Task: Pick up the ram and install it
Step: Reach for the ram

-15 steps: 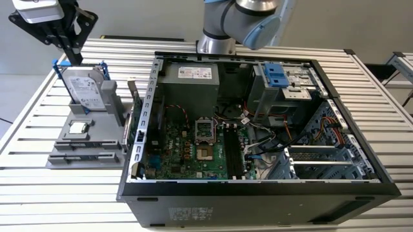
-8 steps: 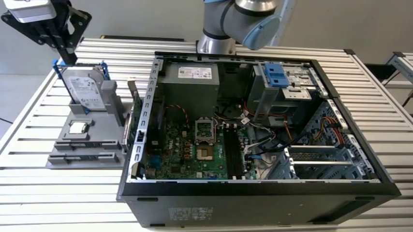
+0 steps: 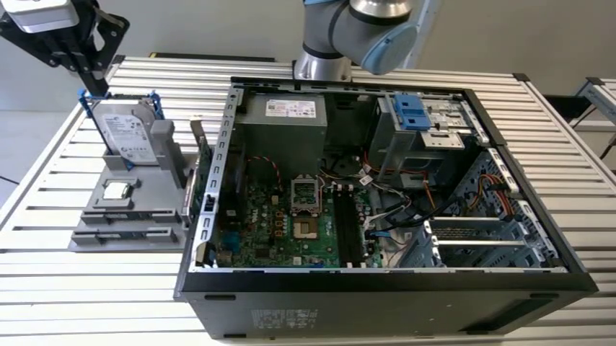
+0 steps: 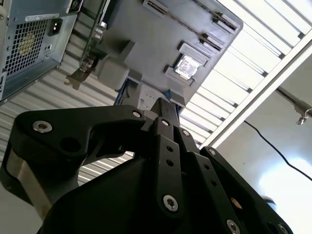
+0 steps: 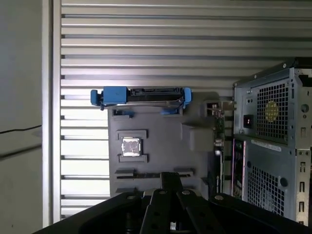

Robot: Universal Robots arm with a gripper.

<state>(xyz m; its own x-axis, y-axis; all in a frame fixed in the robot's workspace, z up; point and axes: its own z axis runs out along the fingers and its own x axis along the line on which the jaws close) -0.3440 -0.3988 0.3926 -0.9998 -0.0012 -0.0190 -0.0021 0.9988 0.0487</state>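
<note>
Gripper [image 5: 170, 177] jaws are seen drawn together, nothing held, poised at the exterior view's far left above the hard drive [image 3: 125, 133]. Nearer, past the processor [image 3: 117, 189], the ram [image 3: 133, 213] seems slotted edge-up in the fixture [image 3: 91, 198] — long axis left-to-right.

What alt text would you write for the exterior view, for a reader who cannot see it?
A desktop computer case lies open on a slatted metal table, motherboard exposed. To the exterior view's left, the robot's gripper hangs above a grey holder carrying a hard drive and a processor chip.
</note>
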